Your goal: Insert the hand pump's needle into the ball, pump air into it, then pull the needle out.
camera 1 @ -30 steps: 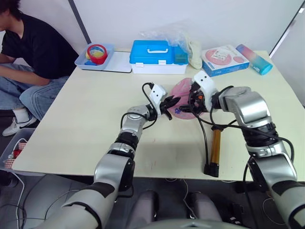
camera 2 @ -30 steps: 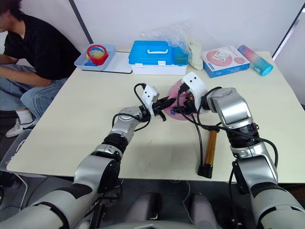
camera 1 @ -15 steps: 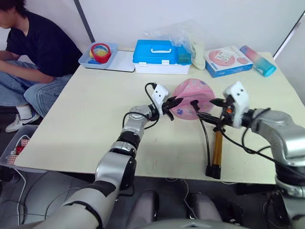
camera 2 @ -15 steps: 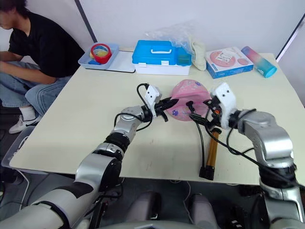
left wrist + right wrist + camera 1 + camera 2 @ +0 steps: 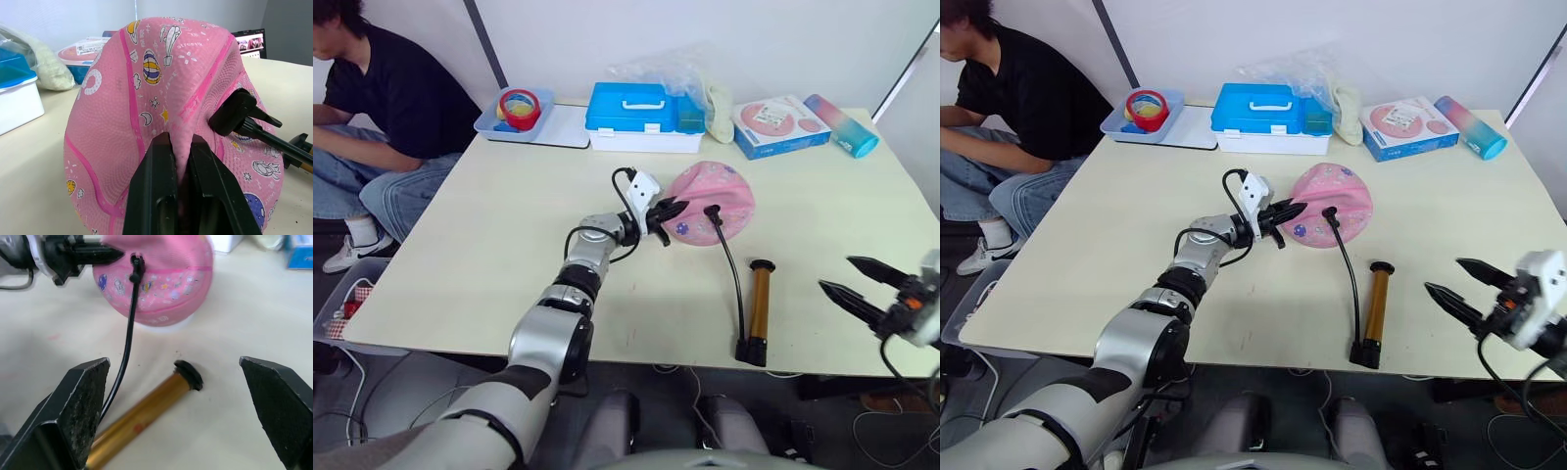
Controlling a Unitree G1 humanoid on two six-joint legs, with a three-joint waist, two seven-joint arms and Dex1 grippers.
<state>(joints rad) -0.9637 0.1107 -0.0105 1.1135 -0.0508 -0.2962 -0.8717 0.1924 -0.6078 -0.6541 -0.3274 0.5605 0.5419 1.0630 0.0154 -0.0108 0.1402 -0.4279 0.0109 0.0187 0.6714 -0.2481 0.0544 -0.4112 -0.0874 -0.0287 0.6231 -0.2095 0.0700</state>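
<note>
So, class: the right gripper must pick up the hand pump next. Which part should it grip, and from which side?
Probably the bronze barrel of the hand pump, mid-length, from straight above. It lies flat on the table, pointing roughly away from the robot, so the open right gripper can straddle the narrow cylinder crosswise. That avoids the hose running to the ball, which the left gripper pinches.

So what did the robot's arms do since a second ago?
The right gripper let go of the black hose fitting at the soft pink rubber ball and pulled back toward the table's near right edge, fingers open. The left gripper stayed pinching the ball. The fitting stayed on the ball, and the bronze-gold hand pump lay unmoved.
</note>
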